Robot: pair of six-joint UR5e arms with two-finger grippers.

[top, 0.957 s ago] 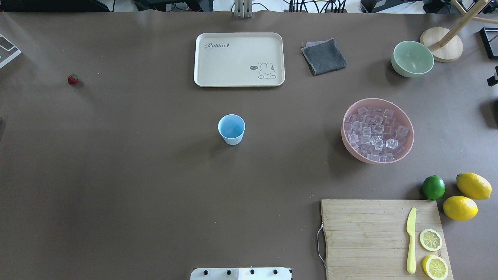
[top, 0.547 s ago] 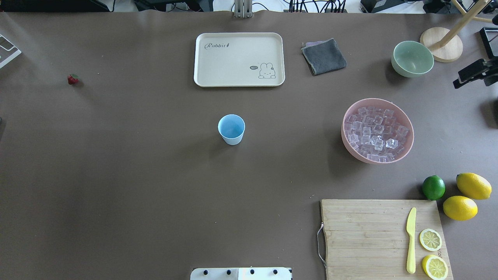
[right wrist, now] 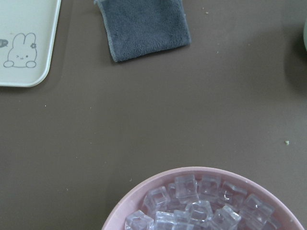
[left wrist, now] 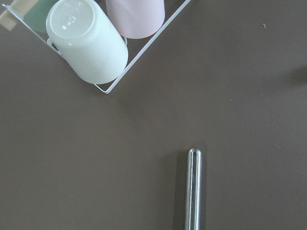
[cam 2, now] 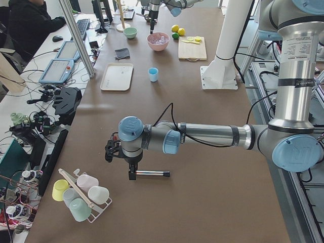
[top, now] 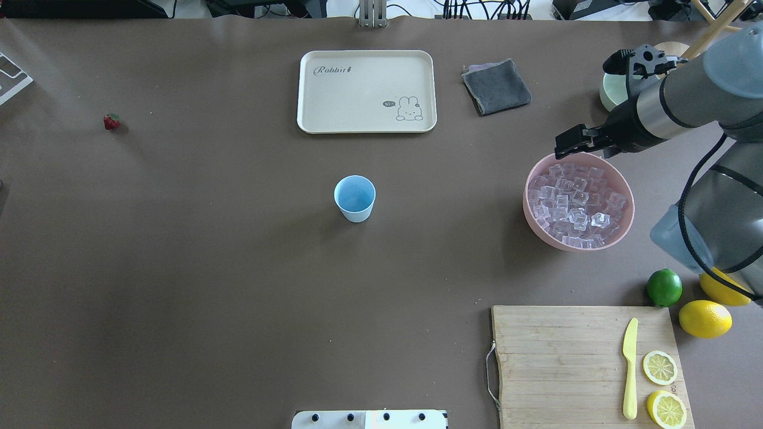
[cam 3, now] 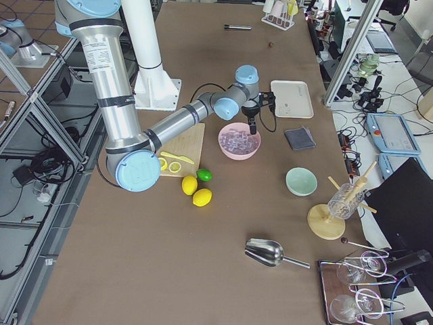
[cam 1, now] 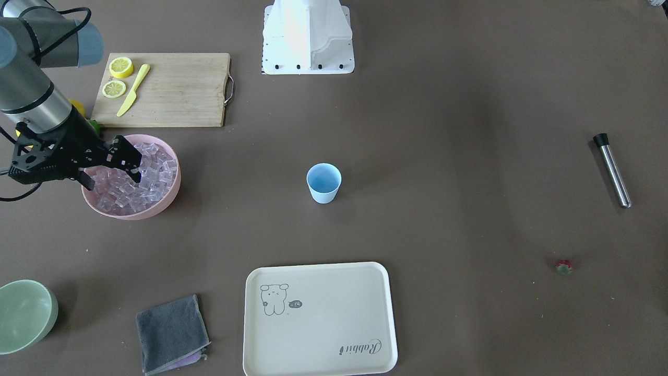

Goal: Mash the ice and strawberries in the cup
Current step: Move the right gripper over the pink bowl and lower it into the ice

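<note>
- Cup (top: 354, 198): pale-blue tumbler, upright, mouth up, alone near the middle of the desk (top: 208, 286). Its blue inside and paler outside show.
- Ice (top: 575, 205): clear cubes heaped in the pink bowl (cam 1: 133, 214), on the robot's right side, well apart from the cup.
- Strawberry (top: 111, 122): one small red berry with a green top, lying on the bare desk far out on the robot's left, well apart from the cup and the bowl.
- Right end effector (cam 1: 110, 176): hangs over the pink bowl, above the rim farthest from the robot. Its fingers stand apart, with ice visible between them in the front-facing view. I cannot tell if the tips touch the cubes.
- Right wrist view: looks down on the bowl's far rim, the grey cloth (right wrist: 144, 26) and a corner of the cream tray (right wrist: 24, 43).
- Left end effector (cam 2: 132, 174): well above the desk at the robot's far left end, over the rounded end of a steel muddler (cam 2: 152, 173) that lies flat. It shows only in the side view, touching nothing, and I cannot tell finger spacing.
- Left wrist view: the muddler's rounded steel tip, with a wire rack of upturned tumblers (left wrist: 88, 43) beside it.
- Elsewhere: a cutting board (top: 560, 357) with a yellow knife (top: 630, 366) and lemon halves (top: 660, 367). A lime (top: 664, 287) and two whole lemons (top: 705, 319) lie just beside it.
</note>
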